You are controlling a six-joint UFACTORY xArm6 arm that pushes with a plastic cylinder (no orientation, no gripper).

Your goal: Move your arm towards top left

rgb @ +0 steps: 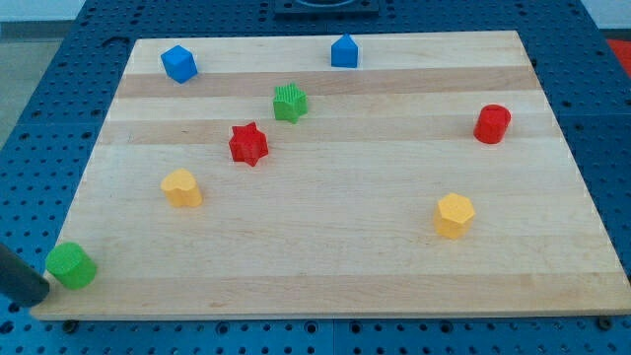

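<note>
my tip (39, 299): bare rod, nothing to grip, bottom-left board corner, just left of green cylinder (72, 265), contact unclear | goal: top-left, near blue cube (179, 63) | path: left edge looks free; yellow block (181, 187) and red star (248, 144) lie rightward

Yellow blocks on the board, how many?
2. One yellow block sits left of centre, below and left of the red star; the other yellow block is lower right. None look hidden.
</note>
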